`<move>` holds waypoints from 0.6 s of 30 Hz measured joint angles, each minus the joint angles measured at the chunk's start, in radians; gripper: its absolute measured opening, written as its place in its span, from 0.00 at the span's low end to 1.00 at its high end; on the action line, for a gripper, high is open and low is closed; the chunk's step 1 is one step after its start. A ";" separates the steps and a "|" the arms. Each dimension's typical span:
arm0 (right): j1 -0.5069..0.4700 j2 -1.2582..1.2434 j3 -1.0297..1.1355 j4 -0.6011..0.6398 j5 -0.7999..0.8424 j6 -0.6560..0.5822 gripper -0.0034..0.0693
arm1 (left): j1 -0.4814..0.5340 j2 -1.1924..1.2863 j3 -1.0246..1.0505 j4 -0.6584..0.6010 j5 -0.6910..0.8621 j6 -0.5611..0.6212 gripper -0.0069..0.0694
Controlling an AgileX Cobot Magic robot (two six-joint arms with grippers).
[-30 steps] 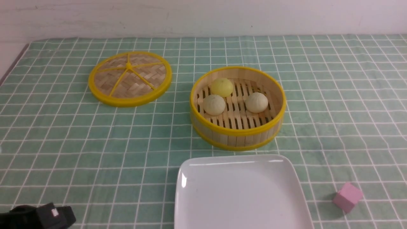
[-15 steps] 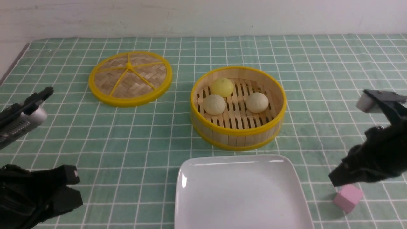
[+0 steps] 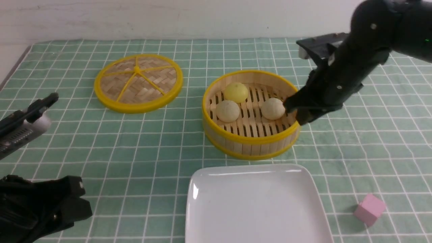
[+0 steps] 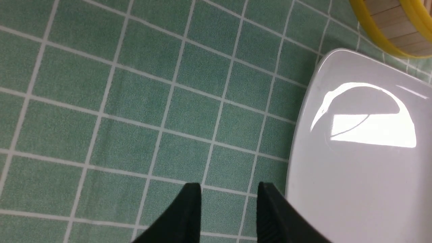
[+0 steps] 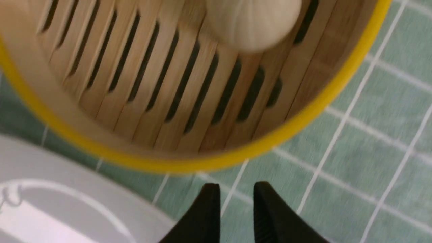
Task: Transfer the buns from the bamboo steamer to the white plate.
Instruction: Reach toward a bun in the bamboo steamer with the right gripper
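The bamboo steamer (image 3: pixel 249 145) stands mid-table and holds three buns: a yellow one (image 3: pixel 236 92) at the back, a beige one (image 3: pixel 227 111) on the left and a beige one (image 3: pixel 272 108) on the right. My right gripper (image 3: pixel 293 113) hovers over the steamer's right rim, just beside the right beige bun (image 5: pixel 253 23). Its fingers stand slightly apart, open and empty (image 5: pixel 236 185). The white plate (image 3: pixel 256 206) lies bare in front of the steamer. My left gripper (image 3: pixel 84 199) is low at the near left, open (image 4: pixel 229 187) over the cloth beside the plate's edge (image 4: pixel 354 168).
The flat woven lid (image 3: pixel 138 82) lies at the back left. A small pink cube (image 3: pixel 369 209) sits near the plate's right side. A green checked cloth covers the table, and a white wall runs along the back.
My right arm has swung from the near right up to the steamer's right rim, and its jaws have parted. My left gripper stayed at the near left and opened wider.
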 joint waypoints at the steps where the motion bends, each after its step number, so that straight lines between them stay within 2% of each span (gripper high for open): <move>1: 0.002 0.035 -0.043 -0.014 0.000 0.006 0.36 | 0.000 0.000 0.000 0.000 0.000 0.000 0.44; 6: 0.003 0.168 -0.190 -0.041 -0.019 0.015 0.56 | 0.000 0.000 0.000 -0.001 0.000 0.000 0.44; 9: 0.003 0.227 -0.239 -0.038 -0.057 0.016 0.62 | 0.000 0.000 0.000 -0.007 0.000 0.000 0.44; 11: 0.003 0.246 -0.245 -0.032 -0.086 0.016 0.62 | 0.000 0.000 0.000 -0.012 0.000 0.000 0.44; 13: 0.003 0.261 -0.247 -0.030 -0.108 0.017 0.61 | 0.000 0.000 0.000 -0.014 0.000 0.000 0.44; 15: 0.003 0.283 -0.248 -0.026 -0.130 0.036 0.50 | 0.000 0.000 0.000 -0.016 0.000 0.000 0.44; 17: 0.003 0.287 -0.249 -0.026 -0.137 0.046 0.34 | 0.000 0.000 0.000 -0.016 0.000 0.000 0.44; 18: 0.003 0.287 -0.250 -0.026 -0.137 0.046 0.32 | 0.000 0.000 0.000 -0.016 0.000 0.000 0.44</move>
